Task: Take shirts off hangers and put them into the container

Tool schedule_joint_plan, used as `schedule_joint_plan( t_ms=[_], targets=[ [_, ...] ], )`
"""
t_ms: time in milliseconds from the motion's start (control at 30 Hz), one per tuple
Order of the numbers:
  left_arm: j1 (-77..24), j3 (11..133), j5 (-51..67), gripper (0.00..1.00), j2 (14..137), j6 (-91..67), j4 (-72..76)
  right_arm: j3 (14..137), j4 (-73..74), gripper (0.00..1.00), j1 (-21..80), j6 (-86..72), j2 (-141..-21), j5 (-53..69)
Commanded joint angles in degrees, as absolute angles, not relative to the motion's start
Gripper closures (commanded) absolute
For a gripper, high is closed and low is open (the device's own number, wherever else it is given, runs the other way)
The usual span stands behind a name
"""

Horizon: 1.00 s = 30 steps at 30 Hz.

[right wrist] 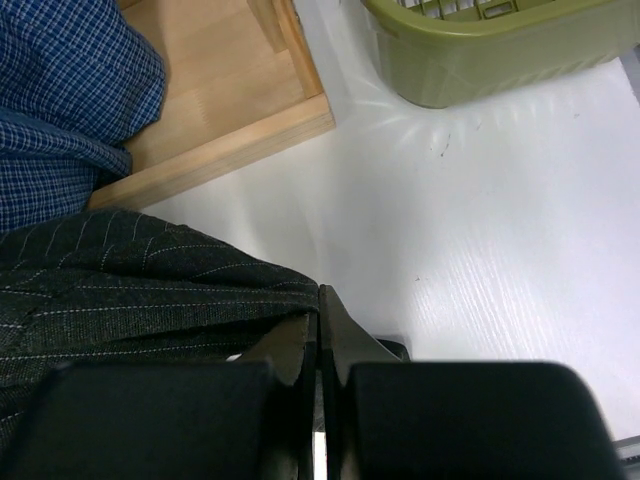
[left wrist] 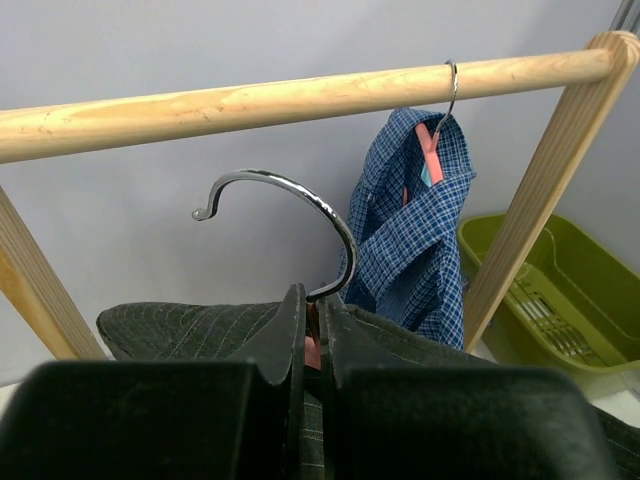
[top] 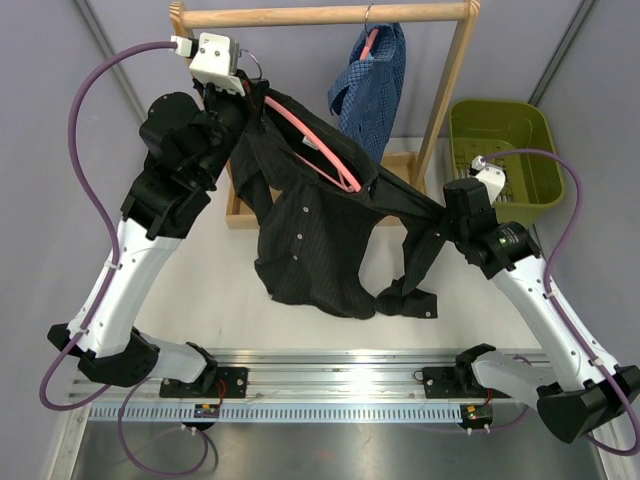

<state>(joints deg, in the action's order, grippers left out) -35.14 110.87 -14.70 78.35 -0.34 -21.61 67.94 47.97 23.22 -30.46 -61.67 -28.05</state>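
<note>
**Both grippers clamped, black shirt stretched between them**

My left gripper [left wrist: 312, 300] is pressed together on the neck of the pink hanger [top: 310, 140], right under its metal hook [left wrist: 290, 200]. I can see a sliver of pink between the jaws. The hook hangs free below the wooden rail [left wrist: 250, 100] and touches nothing.

My right gripper [right wrist: 320, 310] is pinched tight on a fold of the black shirt [top: 310, 240], at the shirt's 3 o'clock edge in the top view.

The black shirt is dark with thin pale stripes and looks buttoned. It is pulled into a band from the left gripper at 10 o'clock to the right gripper at 3 o'clock. One arm of the hanger is bare, outside the shirt's shoulder, tilted down toward 4 o'clock. The body and one sleeve sag from that band toward 6 o'clock over the white table [top: 200, 310]. I cannot tell whether the hem touches it.

The blue shirt [top: 372, 85] hangs bunched on the second hanger [top: 370, 42] at 12 o'clock, hooked over the rail.

The green bin [top: 497, 105] sits at 2 o'clock, just beyond the right gripper. No shirt shows in the part I can see.
</note>
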Motion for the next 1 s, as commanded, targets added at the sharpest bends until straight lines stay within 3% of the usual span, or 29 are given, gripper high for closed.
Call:
schedule_joint_plan(
  t_ms=[0,467,767,967],
  targets=[
    [-31.99,116.55,-23.02,1.0,72.51,1.33,-10.46,66.62,59.07,1.0,21.8,-30.14,-62.93,-40.78],
    [-31.99,106.71,-27.33,1.0,65.4,-10.26,-3.88,65.57,57.74,1.0,21.8,-28.3,-65.56,-40.25],
    [-31.99,102.14,-20.49,1.0,65.56,-22.74,-5.45,66.09,54.33,1.0,21.88,-27.16,-65.48,-35.69],
    [-31.99,94.85,-23.2,1.0,62.76,-29.08,1.12,64.69,48.97,1.0,21.88,-22.24,-63.12,-21.64]
  ],
)
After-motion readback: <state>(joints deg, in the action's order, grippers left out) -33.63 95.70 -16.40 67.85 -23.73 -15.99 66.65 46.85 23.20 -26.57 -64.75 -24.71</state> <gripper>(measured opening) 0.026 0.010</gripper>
